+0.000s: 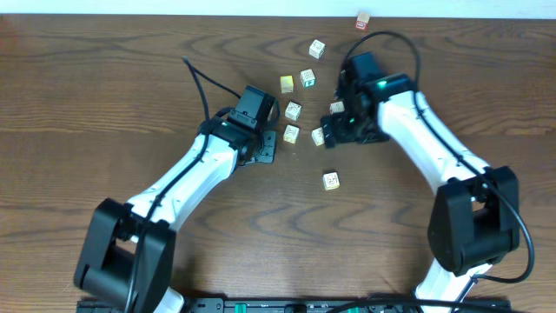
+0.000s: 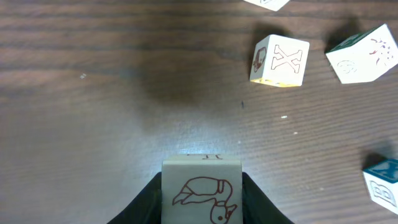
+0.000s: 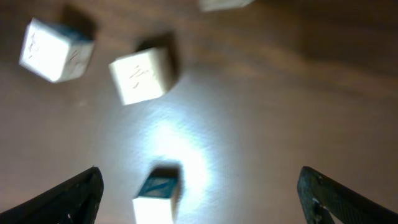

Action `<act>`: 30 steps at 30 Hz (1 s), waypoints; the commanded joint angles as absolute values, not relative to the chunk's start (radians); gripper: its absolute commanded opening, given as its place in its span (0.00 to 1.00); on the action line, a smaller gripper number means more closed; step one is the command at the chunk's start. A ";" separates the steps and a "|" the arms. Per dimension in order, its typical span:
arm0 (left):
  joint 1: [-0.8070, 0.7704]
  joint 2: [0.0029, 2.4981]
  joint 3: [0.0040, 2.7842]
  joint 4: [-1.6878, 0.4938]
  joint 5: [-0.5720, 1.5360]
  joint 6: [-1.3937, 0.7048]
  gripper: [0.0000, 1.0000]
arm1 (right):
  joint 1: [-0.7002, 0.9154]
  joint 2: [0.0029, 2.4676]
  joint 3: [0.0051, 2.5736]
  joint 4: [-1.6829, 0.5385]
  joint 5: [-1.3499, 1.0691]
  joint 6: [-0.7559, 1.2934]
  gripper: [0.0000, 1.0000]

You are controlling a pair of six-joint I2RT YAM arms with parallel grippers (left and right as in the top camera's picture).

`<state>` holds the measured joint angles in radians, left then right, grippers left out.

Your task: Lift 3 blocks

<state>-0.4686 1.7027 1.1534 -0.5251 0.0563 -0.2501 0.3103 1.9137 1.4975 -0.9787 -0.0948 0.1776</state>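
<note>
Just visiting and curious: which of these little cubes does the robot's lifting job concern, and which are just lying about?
Job: bird-printed block, clamped in left gripper; X-marked block, a likely candidate.
Lying about: yellow cube; red cube.

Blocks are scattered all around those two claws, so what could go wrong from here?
The left claw grips the bird-printed block near its fingertips, so the block might slip out. The right claw stands wide open with a teal-faced block off centre below its fingers; coming down could shove or tip it. Other blocks lie close by and could get knocked.
</note>
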 commanded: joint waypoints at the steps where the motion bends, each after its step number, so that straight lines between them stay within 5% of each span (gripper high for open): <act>1: -0.468 1.623 1.141 -0.558 -0.015 -0.393 0.08 | 0.235 1.914 1.511 -0.941 -0.080 0.078 0.97; 13: -0.570 1.552 1.047 -0.594 -0.036 -0.624 0.08 | 0.221 2.081 1.539 -0.738 -0.150 0.002 0.99; 16: -0.633 1.552 1.044 -0.593 -0.043 -0.670 0.08 | 0.233 2.173 1.631 -0.746 -0.147 0.002 0.93; 30: -0.761 1.568 1.043 -0.552 -0.103 -0.753 0.08 | 0.258 2.317 1.866 -0.893 -0.128 0.006 0.14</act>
<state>-0.7612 1.5650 1.0519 -0.5518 -0.0643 -0.7204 0.2485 2.3013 1.8397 -0.8696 -0.1337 0.0078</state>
